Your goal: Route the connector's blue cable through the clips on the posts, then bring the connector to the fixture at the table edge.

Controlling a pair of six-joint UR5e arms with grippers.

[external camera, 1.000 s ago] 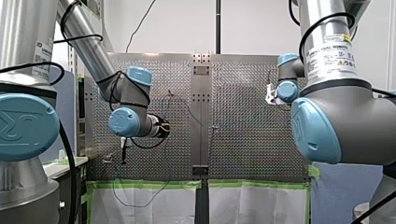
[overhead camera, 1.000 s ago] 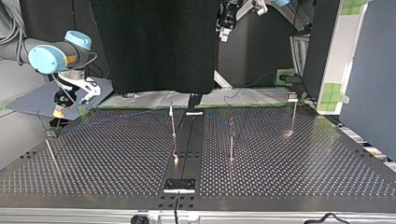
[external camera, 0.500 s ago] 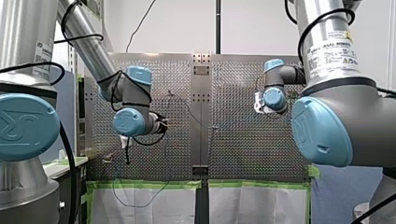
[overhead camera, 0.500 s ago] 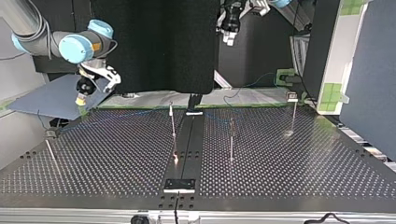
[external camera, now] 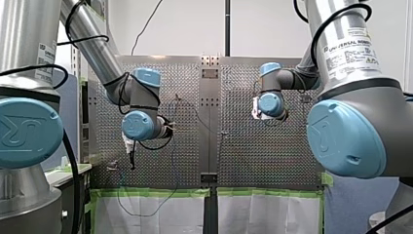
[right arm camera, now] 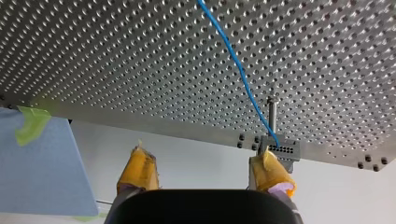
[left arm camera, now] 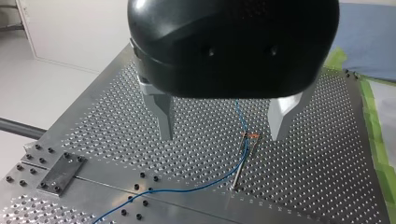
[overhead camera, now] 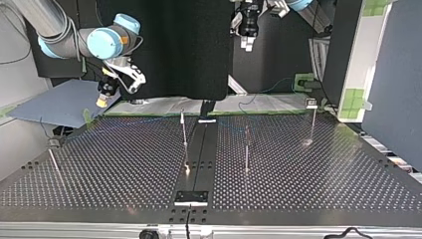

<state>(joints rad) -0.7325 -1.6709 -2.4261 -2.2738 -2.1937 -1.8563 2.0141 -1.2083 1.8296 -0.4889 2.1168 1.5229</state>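
Right end effector (right arm camera: 203, 157) released, yellow pads spread, off the tabletop (right arm camera: 140, 56) edge at the top view's 10 o'clock. Connector (right arm camera: 279, 149) sits at that edge just ahead of one pad, the gripper moving away from it. Blue cable (right arm camera: 240, 70) runs from it across the holes. Left end effector (left arm camera: 223, 135) released too, high at 12 o'clock over a post (left arm camera: 240, 165). Posts well apart, room between.

Bright even light, glare on table (overhead camera: 298, 164)

four views, one perforated table (overhead camera: 323, 169)
front from behind, above; top faces back, low; both wrists look closer onto it.
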